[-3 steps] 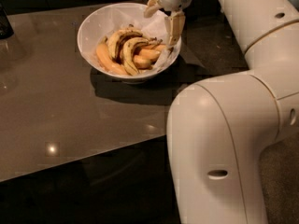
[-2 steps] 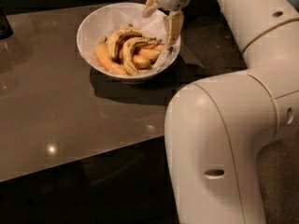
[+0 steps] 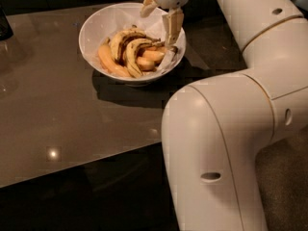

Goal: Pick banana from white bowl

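While end effector (image 3: 160, 18) hangs spread open over one white bowl (image 3: 95, 27), about five bananas (image 3: 130, 53) inside

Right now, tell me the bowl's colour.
The bowl is plain white, per the camera view; the gripper hangs over its far side.
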{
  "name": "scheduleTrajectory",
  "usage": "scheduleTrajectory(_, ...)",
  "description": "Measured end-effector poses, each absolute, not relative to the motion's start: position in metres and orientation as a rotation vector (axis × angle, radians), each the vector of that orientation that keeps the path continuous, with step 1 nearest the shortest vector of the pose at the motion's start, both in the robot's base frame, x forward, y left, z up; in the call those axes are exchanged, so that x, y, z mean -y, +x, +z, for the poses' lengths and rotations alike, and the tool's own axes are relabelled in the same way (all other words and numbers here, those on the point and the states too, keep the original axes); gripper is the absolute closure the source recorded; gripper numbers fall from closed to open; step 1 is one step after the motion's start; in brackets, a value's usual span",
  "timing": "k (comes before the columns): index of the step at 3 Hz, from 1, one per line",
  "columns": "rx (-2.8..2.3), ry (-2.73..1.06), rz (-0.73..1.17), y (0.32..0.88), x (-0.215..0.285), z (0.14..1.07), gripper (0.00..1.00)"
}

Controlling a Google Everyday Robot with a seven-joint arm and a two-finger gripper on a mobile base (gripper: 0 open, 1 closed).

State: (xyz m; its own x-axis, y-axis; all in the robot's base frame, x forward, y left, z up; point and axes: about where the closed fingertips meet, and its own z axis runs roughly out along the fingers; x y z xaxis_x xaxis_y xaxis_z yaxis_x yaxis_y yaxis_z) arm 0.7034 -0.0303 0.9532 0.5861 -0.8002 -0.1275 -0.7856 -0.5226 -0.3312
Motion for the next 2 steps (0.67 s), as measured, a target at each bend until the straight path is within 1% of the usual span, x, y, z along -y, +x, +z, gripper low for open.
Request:
scheduleTrajectory(1, -1.256, -2.479, -0.054, 0.6997, 0.0182, 0.9579, 0.33)
scheduleTrajectory(2, -1.244, -2.49, -0.046, 0.6957, 0.0103, 0.9587, 0.4)
